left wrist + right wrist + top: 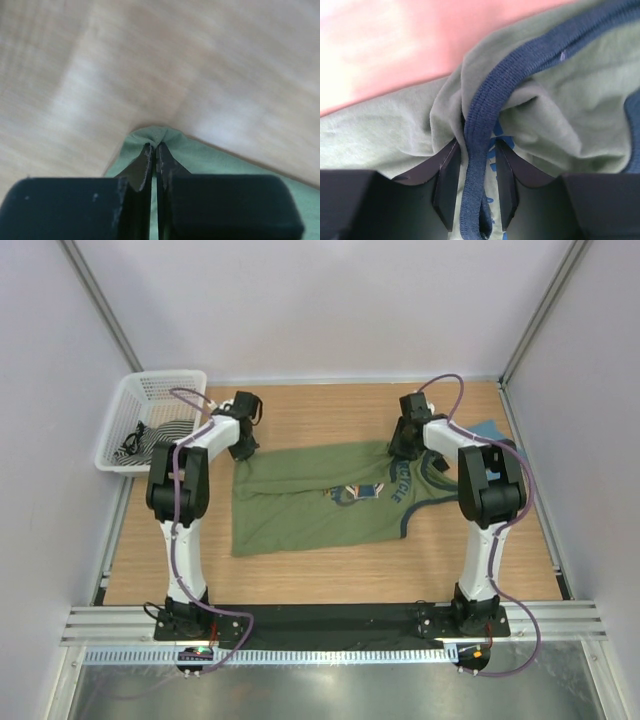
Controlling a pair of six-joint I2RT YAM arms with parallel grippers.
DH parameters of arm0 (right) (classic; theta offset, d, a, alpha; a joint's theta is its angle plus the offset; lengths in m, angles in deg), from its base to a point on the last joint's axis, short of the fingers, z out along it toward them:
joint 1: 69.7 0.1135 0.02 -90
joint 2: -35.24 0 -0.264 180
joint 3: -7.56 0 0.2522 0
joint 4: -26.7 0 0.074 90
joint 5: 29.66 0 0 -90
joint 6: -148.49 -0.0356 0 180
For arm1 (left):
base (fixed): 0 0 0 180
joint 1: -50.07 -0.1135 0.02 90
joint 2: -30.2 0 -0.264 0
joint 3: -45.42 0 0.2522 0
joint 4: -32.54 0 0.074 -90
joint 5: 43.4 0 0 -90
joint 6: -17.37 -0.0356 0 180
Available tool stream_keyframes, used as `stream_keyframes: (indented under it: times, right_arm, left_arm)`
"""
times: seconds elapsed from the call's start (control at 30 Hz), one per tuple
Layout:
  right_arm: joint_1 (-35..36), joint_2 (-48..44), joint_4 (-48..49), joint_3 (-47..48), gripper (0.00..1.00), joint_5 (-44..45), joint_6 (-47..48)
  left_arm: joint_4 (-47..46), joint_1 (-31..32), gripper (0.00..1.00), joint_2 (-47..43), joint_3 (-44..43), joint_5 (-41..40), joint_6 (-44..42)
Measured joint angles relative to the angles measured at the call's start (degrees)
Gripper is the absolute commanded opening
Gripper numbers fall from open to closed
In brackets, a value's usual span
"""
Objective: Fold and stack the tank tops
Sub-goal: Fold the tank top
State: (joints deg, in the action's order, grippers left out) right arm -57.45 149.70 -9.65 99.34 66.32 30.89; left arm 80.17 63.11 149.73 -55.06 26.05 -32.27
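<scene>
Left wrist: L pincer (154,146) tight on olive top (200,159) corner (R pincer (476,150) half-spread astride trim (481,107))

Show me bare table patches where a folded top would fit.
Free: the wooden table at the far side between the left arm and right arm, beyond the olive-green tank top; the near strip between its hem and the black base rail. Crowded: the far-left corner by the white basket, and the right edge around the teal-blue tank top.
</scene>
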Motion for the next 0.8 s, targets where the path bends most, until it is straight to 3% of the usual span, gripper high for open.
stream_keyframes:
  times: [0.1, 0.2, 0.23, 0.27, 0.33, 0.37, 0.47, 0.6, 0.8]
  right_arm:
    - [-0.96, 5.68, -1.07, 8.44, 0.48, -0.90, -0.09]
    - [-1.68, 11.37, -2.95, 17.59, 0.56, -1.57, -0.26]
    - [-1.81, 12.70, -3.39, 19.89, 0.62, -1.68, -0.31]
    - [-1.95, 14.10, -4.09, 22.45, 0.66, -1.86, -0.42]
    - [-2.12, 15.12, -4.90, 24.83, 0.73, -2.12, -0.17]
    - [-2.19, 14.95, -5.33, 24.92, 0.74, -2.21, -0.17]
    - [-2.21, 13.31, -6.40, 24.09, 0.76, -2.51, 0.02]
    - [-2.05, 5.90, -6.97, 18.23, 0.76, -3.10, 0.33]
    - [0.46, -16.13, -4.22, 0.31, 0.58, -3.78, 0.76]
  left_arm:
    - [1.18, -1.36, 0.00, 5.27, -8.24, 0.48, 0.00]
    - [3.15, -2.56, 0.07, 11.54, -18.64, 0.66, -0.09]
    - [4.24, -2.86, 0.11, 13.81, -22.56, 0.83, -0.11]
    - [4.46, -3.15, 0.28, 15.87, -26.10, 0.98, -0.33]
    - [4.66, -3.45, 0.41, 17.62, -28.89, 1.16, -0.98]
    - [4.81, -3.58, 0.49, 17.42, -28.74, 1.16, -1.05]
    - [3.87, -3.61, 0.57, 12.81, -22.18, 1.29, -1.64]
    - [4.04, -2.69, 0.59, 3.08, -12.02, 1.77, -1.60]
    - [1.20, 3.54, 0.59, -17.68, 2.64, 1.40, -1.62]
